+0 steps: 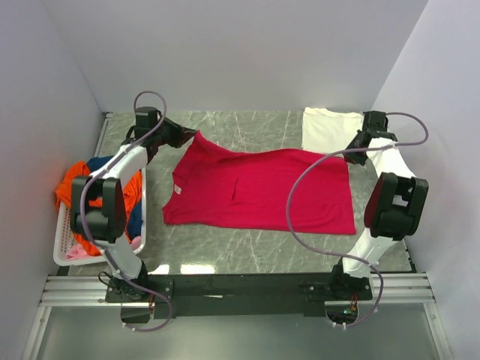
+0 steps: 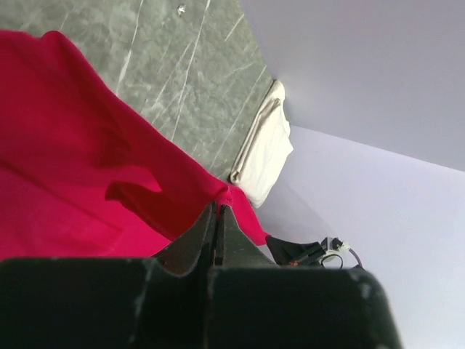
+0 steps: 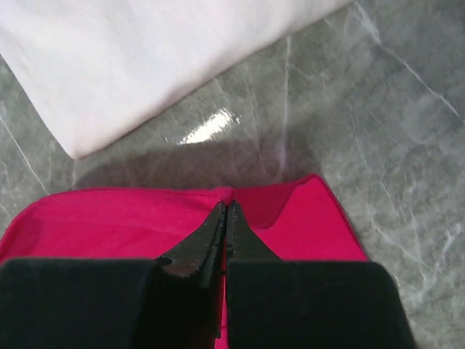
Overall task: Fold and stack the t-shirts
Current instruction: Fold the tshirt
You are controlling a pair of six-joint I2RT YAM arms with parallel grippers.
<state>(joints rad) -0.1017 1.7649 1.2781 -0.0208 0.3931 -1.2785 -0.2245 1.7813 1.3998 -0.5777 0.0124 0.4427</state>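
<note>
Overhead, a crimson-pink t-shirt (image 1: 259,187) lies spread across the middle of the grey marbled table (image 1: 247,124); its two far corners are raised, one at the left claw (image 1: 189,139) and one at the right claw (image 1: 347,155). From that height the fingers are too small to judge; the wrist views settle it. The left wrist view shows the left claw closed tight, a crimson edge pinched at its tips and cloth hanging in folds beside it; the right wrist view shows the right claw closed on the hem, with a shadow on the table under the raised corner.

A folded cream-white t-shirt (image 1: 330,129) sits in the table's far right corner, just behind the right claw, with bare table between it and the crimson one; the right arm covers its right edge. Only the overhead view shows the white slatted basket (image 1: 64,251) at the left edge, holding an orange t-shirt (image 1: 71,180), a navy t-shirt (image 1: 135,219) and a pale pink t-shirt (image 1: 77,253); the left arm crosses above it, hiding much.
</note>
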